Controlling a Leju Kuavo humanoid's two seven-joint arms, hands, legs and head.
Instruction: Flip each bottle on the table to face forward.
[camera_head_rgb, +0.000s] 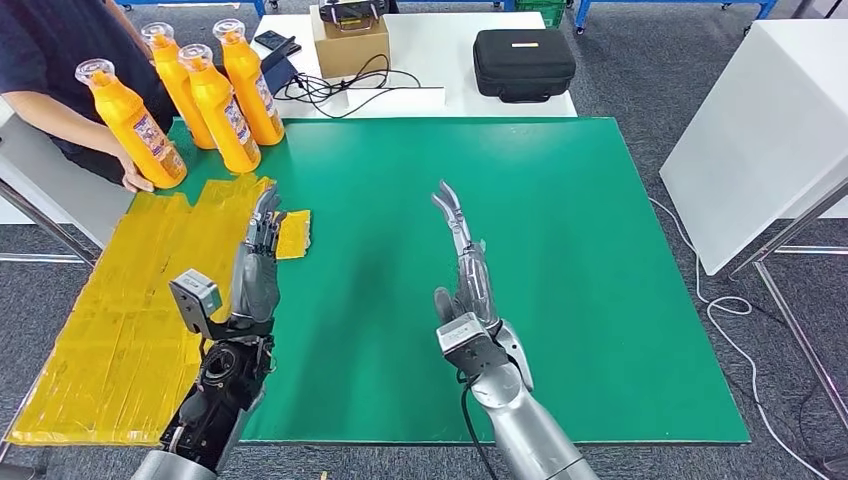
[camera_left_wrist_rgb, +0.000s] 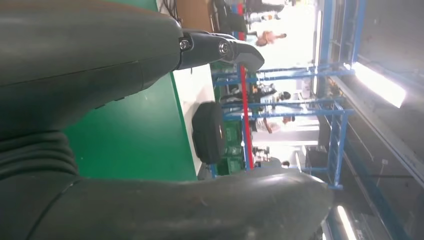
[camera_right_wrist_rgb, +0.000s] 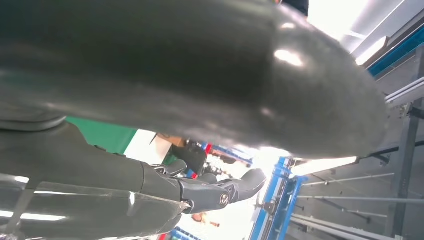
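Left hand (camera_head_rgb: 258, 262) and right hand (camera_head_rgb: 468, 275) raised, fingers spread, holding nothing; four orange plastic squeeze bottles (camera_head_rgb: 218, 95) clustered far-left on green table mat (camera_head_rgb: 560, 260), close together; reach left-handed, grip mid-body, avoid person's hand (camera_head_rgb: 135, 178).

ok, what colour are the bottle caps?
Clear, see-through caps on orange bottles; the head view shows them best.

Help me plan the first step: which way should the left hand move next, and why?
Probably forward and slightly left, toward the orange bottles. The left hand is open and holds nothing, the bottles stand at the far left corner, and a person's hand steadies the nearest one.
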